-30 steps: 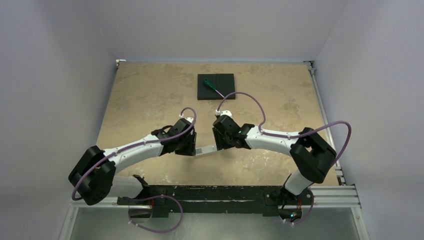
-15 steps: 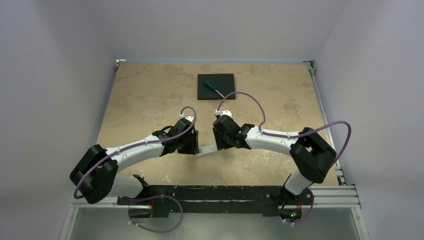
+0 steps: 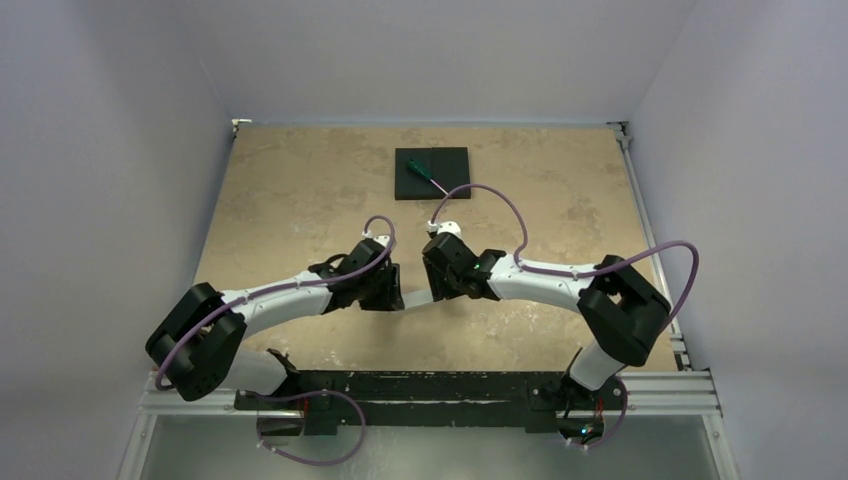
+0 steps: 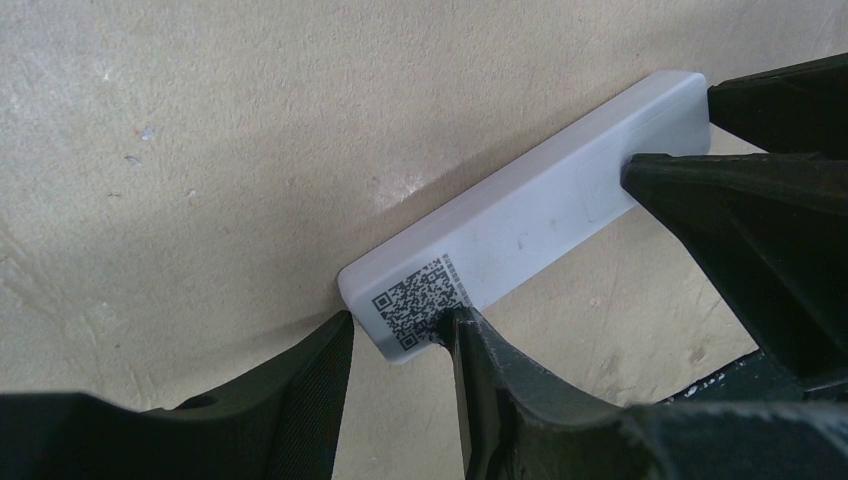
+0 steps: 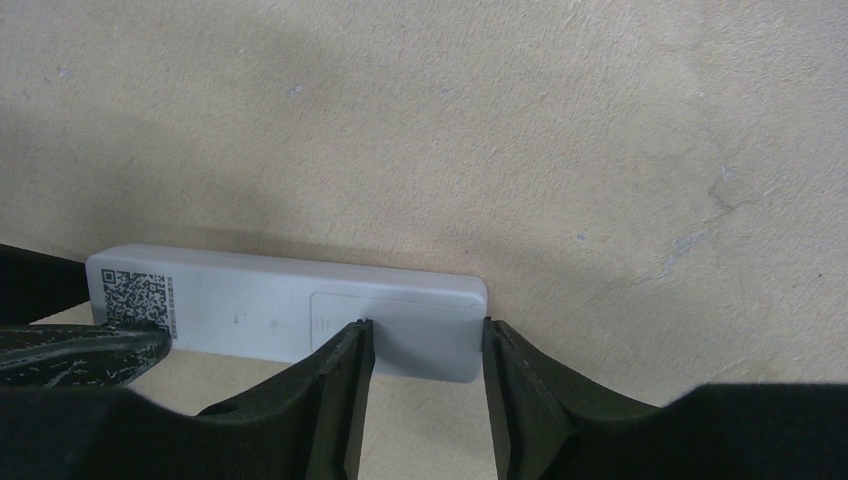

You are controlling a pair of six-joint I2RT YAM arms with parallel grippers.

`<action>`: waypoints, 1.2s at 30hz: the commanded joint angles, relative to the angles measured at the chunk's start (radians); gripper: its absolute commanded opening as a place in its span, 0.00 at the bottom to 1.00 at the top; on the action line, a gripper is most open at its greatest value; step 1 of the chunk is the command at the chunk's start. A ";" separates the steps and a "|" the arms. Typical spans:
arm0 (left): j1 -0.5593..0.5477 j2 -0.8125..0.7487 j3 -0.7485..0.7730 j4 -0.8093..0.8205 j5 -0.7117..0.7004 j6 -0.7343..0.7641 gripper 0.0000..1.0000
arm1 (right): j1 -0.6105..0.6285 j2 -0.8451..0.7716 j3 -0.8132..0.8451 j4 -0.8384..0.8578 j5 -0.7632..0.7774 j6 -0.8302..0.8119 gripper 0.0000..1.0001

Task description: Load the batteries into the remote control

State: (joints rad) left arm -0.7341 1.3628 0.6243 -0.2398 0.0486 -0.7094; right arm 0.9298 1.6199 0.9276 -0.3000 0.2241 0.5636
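On the tan table (image 3: pixel 300 190), left claw (image 4: pixel 395 328) and right claw (image 5: pixel 425 335), half-spread, seemingly press opposite ends of the remote control (image 4: pixel 540 215).

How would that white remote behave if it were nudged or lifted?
The remote control is a straight, boxy plastic bar, so it likely stays stiff and slides rather than rolls. Its back looks smooth, so the right gripper might slip on it. A faint panel outline near one end suggests a cover that could shift.
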 commanded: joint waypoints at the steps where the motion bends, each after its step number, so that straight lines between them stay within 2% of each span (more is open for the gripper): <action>1: 0.002 0.025 -0.015 0.029 0.017 -0.007 0.40 | 0.059 0.074 0.011 0.058 -0.099 0.018 0.49; 8: 0.002 0.025 -0.011 0.018 0.015 0.000 0.39 | 0.060 0.060 0.012 0.035 -0.083 0.019 0.51; 25: 0.002 0.010 0.019 -0.028 -0.007 0.015 0.39 | 0.050 -0.067 0.027 -0.071 0.049 -0.010 0.71; 36: 0.001 -0.097 0.084 -0.153 -0.091 0.038 0.39 | 0.050 -0.144 0.047 -0.095 -0.002 -0.178 0.80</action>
State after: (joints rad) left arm -0.7334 1.3365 0.6529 -0.3218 0.0132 -0.6968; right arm 0.9760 1.5089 0.9390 -0.3832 0.2516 0.4835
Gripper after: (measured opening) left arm 0.394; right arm 0.791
